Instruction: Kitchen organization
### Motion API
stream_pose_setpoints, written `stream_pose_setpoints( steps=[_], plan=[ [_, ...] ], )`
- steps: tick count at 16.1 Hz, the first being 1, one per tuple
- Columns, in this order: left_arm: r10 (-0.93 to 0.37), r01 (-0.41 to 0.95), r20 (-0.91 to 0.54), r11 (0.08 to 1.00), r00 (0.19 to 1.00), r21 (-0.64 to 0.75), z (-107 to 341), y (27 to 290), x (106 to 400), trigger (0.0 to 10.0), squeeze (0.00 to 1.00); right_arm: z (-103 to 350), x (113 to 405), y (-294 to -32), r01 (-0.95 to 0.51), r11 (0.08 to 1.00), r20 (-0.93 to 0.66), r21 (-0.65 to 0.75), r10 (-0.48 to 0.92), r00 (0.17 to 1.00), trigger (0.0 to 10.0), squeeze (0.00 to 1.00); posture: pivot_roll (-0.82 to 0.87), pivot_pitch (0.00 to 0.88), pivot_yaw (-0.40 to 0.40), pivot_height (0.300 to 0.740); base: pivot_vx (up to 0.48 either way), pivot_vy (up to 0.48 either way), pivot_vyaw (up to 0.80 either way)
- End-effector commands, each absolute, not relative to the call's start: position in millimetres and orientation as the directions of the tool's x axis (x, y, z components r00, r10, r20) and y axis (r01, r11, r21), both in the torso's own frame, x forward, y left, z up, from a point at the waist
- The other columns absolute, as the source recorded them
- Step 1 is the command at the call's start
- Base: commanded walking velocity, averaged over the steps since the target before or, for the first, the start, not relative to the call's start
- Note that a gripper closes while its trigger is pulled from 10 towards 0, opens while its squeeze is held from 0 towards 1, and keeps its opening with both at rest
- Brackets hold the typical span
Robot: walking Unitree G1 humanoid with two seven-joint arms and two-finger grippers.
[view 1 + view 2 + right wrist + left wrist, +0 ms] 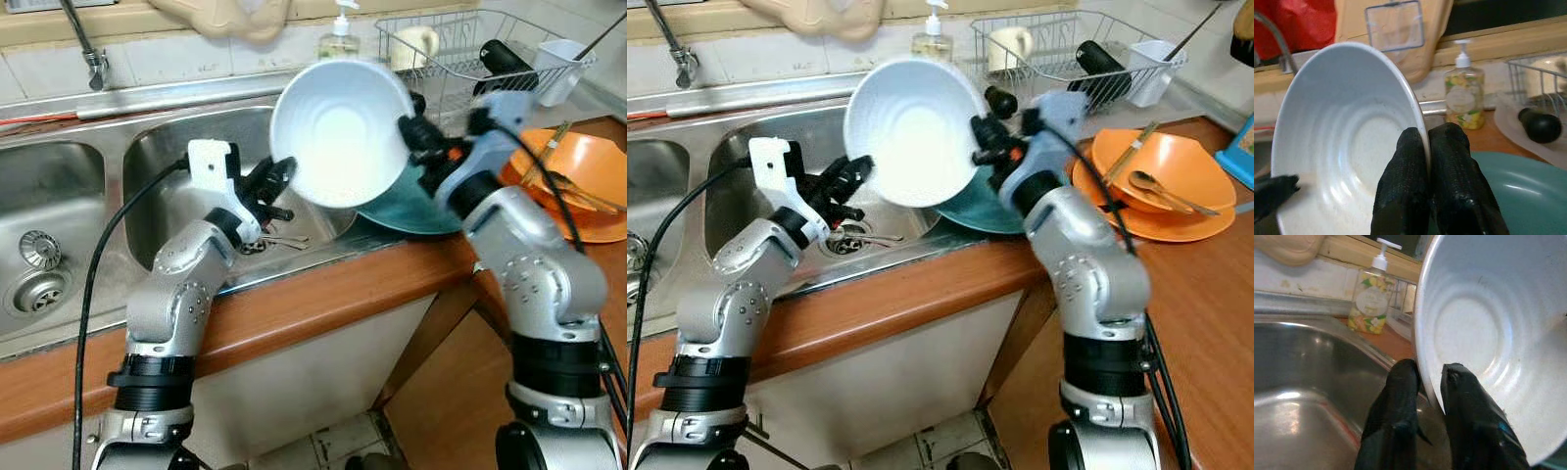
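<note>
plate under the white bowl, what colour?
Teal plate; clearest in the right wrist view, beneath the white bowl.

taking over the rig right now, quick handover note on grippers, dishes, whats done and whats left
Right gripper: shut on the white bowl, pinching its rim.
Left gripper: fingers either side of the opposite rim; contact unclear.
The bowl is held tilted above the sink, over a teal plate on the counter edge.
Orange dishes sit to the right, dish rack behind.
Left: set the bowl down.
</note>
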State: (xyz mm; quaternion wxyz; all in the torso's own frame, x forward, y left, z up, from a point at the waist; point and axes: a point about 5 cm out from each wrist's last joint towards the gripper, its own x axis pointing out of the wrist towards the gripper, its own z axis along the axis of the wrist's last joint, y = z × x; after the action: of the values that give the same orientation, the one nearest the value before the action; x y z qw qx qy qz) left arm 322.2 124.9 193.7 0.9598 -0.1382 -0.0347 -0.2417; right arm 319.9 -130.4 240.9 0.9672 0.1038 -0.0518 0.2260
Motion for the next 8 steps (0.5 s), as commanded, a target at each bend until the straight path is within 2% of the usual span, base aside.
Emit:
stream_pose_setpoints(
  steps=[1,2,3,4,5,6,8],
  plan=[
    [-0.435,0.454,0.132,0.860,0.891,-0.235,196,127,322,0.0,0.00,253,313,-122,-0.510,0.850,0.214,0.136,0.477,0.853,0.0,0.00,-0.13,0.000,0.025,0.740,0.000,0.000,0.00],
    [-0.422,0.443,0.137,0.864,0.896,-0.237,197,127,323,0.0,0.00,253,312,-119,-0.522,0.844,0.214,0.123,0.491,0.844,4.1,0.00,-0.13,0.000,0.025,0.740,0.000,0.000,0.00],
    [-0.403,0.427,0.145,0.873,0.904,-0.235,199,128,324,0.0,0.00,253,311,-117,-0.522,0.847,0.208,0.101,0.495,0.844,10.0,0.00,-0.13,0.000,0.026,0.740,0.000,0.000,0.00],
    [-0.379,0.408,0.156,0.879,0.912,-0.247,202,129,326,0.0,0.00,252,312,-116,-0.509,0.856,0.201,0.087,0.486,0.851,10.0,0.00,-0.13,0.000,0.026,0.740,0.000,0.000,0.00],
    [-0.358,0.393,0.173,0.881,0.918,-0.263,207,132,327,0.0,0.00,252,312,-116,-0.509,0.856,0.200,0.089,0.485,0.851,10.0,0.10,-0.13,0.000,0.026,0.740,0.000,0.000,0.00],
    [-0.337,0.375,0.180,0.889,0.924,-0.261,210,136,328,0.0,0.00,252,312,-117,-0.507,0.857,0.199,0.091,0.484,0.852,10.0,1.00,-0.13,0.000,0.026,0.740,0.000,0.000,0.00],
    [-0.302,0.344,0.191,0.902,0.934,-0.260,214,142,330,0.0,0.00,251,312,-118,-0.508,0.858,0.193,0.077,0.487,0.852,10.0,1.00,-0.13,0.000,0.027,0.740,0.000,0.000,0.00]
  ],
)
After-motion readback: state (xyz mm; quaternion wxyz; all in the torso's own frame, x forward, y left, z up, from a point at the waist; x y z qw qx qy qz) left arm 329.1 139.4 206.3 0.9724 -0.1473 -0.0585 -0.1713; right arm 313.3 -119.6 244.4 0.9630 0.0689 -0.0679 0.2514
